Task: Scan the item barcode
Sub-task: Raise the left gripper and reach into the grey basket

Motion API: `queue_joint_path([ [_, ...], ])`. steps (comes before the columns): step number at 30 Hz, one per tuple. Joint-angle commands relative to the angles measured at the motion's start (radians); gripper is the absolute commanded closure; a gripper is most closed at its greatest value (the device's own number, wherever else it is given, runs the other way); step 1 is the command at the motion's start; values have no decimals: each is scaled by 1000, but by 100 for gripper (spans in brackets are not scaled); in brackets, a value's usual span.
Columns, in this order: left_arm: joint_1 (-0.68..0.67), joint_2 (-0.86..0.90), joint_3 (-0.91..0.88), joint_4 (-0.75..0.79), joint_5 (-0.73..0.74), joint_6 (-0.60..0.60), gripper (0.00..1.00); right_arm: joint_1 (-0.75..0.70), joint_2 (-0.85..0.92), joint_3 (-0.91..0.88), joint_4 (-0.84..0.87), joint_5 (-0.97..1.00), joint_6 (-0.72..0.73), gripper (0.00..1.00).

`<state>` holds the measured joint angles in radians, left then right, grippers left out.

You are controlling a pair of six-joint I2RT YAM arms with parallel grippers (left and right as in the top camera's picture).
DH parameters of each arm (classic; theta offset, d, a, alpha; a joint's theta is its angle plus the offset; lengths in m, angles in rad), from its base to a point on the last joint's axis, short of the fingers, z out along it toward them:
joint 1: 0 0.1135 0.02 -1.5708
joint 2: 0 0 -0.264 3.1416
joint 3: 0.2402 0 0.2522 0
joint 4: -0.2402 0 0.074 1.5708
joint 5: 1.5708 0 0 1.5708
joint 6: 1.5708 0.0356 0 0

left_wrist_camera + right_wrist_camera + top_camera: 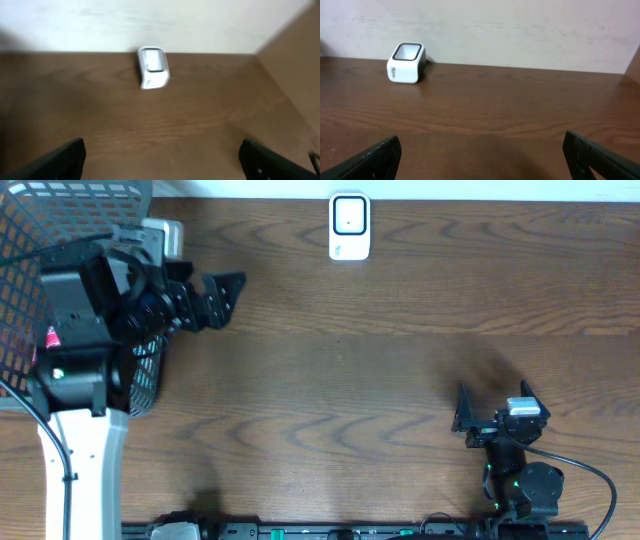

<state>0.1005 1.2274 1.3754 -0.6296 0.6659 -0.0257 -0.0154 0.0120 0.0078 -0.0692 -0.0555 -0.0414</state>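
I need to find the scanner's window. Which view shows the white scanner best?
Right wrist: the white scanner is sharp, with its dark-rimmed top window and side visible. Overhead shows only its top; left wrist shows it blurred.

A small white scanner (153, 67) stands on the brown wooden table (200, 125) by the pale wall (150, 22). The left gripper (162, 162) spreads its dark fingertips (62, 160) wide, empty.

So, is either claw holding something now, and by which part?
Nothing is held. The left claw and the right claw are both open and empty; the white scanner stands untouched.
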Motion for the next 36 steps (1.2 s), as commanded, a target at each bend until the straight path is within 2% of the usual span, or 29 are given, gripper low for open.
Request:
queue_joint_path([
  [1,47,56,180,-118,-178,-81,2,17,-5,-2,-2,-6,-5,1],
  [6,124,203,488,-404,-412,-106,2,17,-5,-2,-2,-6,-5,1],
  [8,152,234,545,-406,-414,-106,2,17,-5,-2,-2,-6,-5,1],
  [13,200,248,548,-359,-485,-84,2,17,-5,-2,-2,-6,-5,1],
  [16,241,265,553,-352,-549,-237,2,17,-5,-2,-2,-6,-5,1],
  [18,276,286,565,-353,-547,-248,2,17,-5,-2,-2,-6,-5,1],
  [24,360,460,734,-537,-562,-249,2,17,-5,-2,-2,-6,-5,1],
  [27,370,547,778,-583,-673,-317,2,17,-5,-2,-2,-6,-5,1],
  [31,370,622,778,-575,-843,-413,2,17,-5,-2,-3,-6,-5,1],
  [36,370,692,777,-566,-988,-532,2,17,-5,-2,-2,-5,-5,1],
])
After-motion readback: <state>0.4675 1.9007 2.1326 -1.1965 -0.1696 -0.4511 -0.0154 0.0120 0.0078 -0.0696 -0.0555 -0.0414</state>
